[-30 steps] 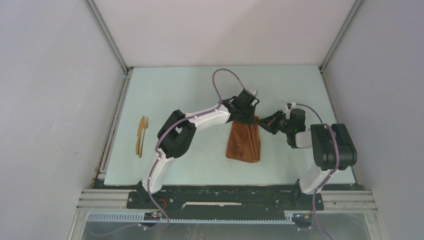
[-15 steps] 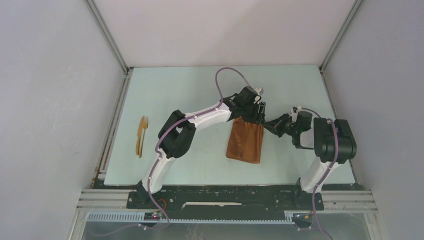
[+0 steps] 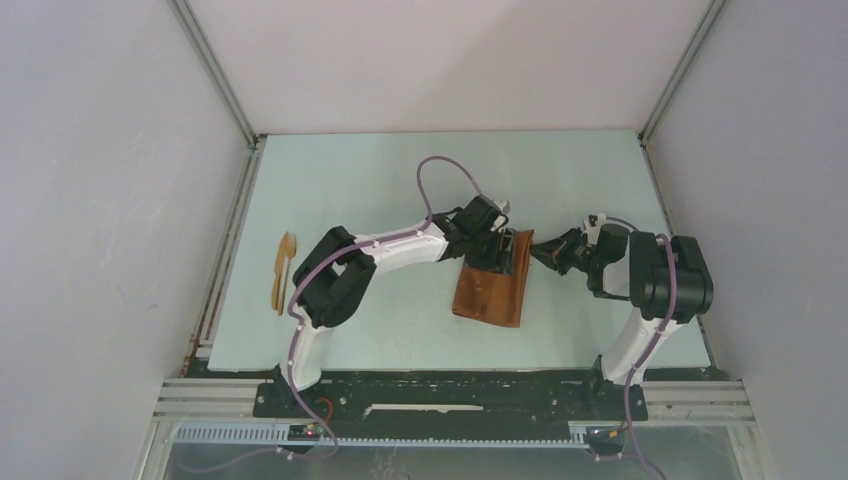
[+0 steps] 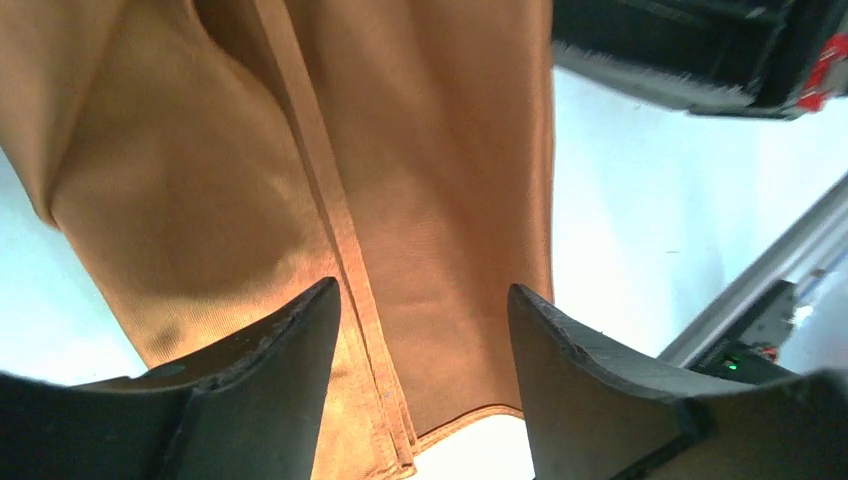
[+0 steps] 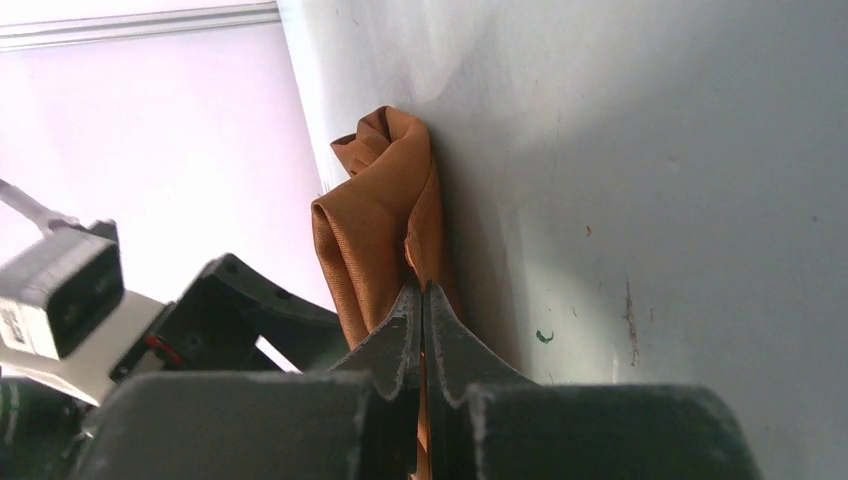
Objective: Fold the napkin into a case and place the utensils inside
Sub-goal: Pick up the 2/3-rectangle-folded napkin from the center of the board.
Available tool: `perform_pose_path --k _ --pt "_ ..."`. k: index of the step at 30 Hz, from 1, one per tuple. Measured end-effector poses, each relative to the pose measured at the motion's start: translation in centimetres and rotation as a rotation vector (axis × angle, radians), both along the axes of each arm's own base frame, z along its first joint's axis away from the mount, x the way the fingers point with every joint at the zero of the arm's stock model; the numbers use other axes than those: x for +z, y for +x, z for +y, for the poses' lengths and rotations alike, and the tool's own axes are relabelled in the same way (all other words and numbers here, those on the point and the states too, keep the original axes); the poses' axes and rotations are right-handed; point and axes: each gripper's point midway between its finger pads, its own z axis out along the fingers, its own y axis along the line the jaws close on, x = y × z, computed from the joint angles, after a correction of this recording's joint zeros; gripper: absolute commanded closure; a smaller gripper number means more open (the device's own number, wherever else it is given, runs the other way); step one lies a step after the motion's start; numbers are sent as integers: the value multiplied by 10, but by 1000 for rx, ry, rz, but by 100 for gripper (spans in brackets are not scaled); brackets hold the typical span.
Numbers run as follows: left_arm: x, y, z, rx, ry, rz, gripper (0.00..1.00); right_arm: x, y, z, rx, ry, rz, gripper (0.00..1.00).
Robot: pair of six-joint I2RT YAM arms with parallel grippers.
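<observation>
napkin sits mid-table, folded into a narrow oblong running near to far. It's case-shaped, but imo not tidy: the far end looks bunched in the R wrist view, and a loose hem flap runs down its length in the L wrist view.

R claw is pinched together on the napkin's far right edge, tips low by the table. L claw hangs over the far end w/ its jaws apart and nothing in them, cloth just lying under the gap. The two claws are v close to each other.

utensils lie at the left side of the table, well apart from the napkin, untouched afaict.

Stuff that could go wrong from here, my guess only:
- R claw pulls while clamped and nothing pins the cloth, so the whole thing slides or the fold peels open
- R claw lets go and the bunched end relaxes, bc soft cloth w/ no real crease
- L claw shuts where it is, grabs every layer, and there's no mouth left for the utensils
- claws bump each other, being that close
- utensils are thin and flat on the table, so easy to miss or only nudge, and it's a long carry back
</observation>
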Motion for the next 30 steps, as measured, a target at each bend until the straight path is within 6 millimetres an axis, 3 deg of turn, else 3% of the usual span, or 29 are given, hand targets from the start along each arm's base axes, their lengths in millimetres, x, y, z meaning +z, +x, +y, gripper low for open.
perform_pose_path --k 3,6,12,15,19,24,30 --pt "-9 -12 2 16 75 -21 20 0 1 -2 0 5 -5 98" --pt "-10 -36 -1 14 193 -89 18 -1 0 -2 1 7 -2 98" --pt "28 -89 -50 -67 256 -238 20 -1 1 -2 1 11 -5 100" --pt "28 -105 -64 -96 292 -268 21 0 0 -2 2 12 -4 100" --pt "2 -108 -59 -105 402 -272 21 -1 0 -2 2 11 -4 100" --pt "-32 -109 -38 -112 535 -253 26 -1 0 -2 3 11 -5 100" --pt "-37 -108 -32 -111 567 -257 33 -3 0 -1 7 14 -6 100"
